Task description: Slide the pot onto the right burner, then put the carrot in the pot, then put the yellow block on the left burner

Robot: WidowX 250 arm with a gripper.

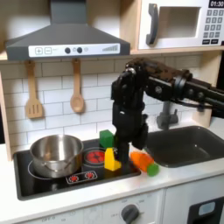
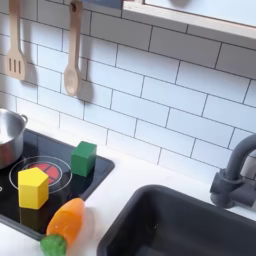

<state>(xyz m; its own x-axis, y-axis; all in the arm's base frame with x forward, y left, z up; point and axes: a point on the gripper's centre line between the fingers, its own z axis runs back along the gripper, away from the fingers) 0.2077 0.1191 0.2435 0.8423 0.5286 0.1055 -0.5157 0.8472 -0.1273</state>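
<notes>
Hovering black gripper [image 1: 115, 147], grasp unclear, at centre frame over small yellow cube [image 1: 113, 159]. Sitting on left-of-frame burner: shiny steel pot [image 1: 57, 154]. Lying off cooktop at lower right: stubby orange carrot [image 2: 62, 222]. Seemingly nothing finished.

We see the pot [image 2: 8, 136] cut by the second exterior view's left edge; gripper [image 1: 120, 145] partly hides the yellow block [image 1: 112, 160].

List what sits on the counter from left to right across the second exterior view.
The pot → the yellow block → the carrot → the green block → the sink basin → the faucet.
</notes>
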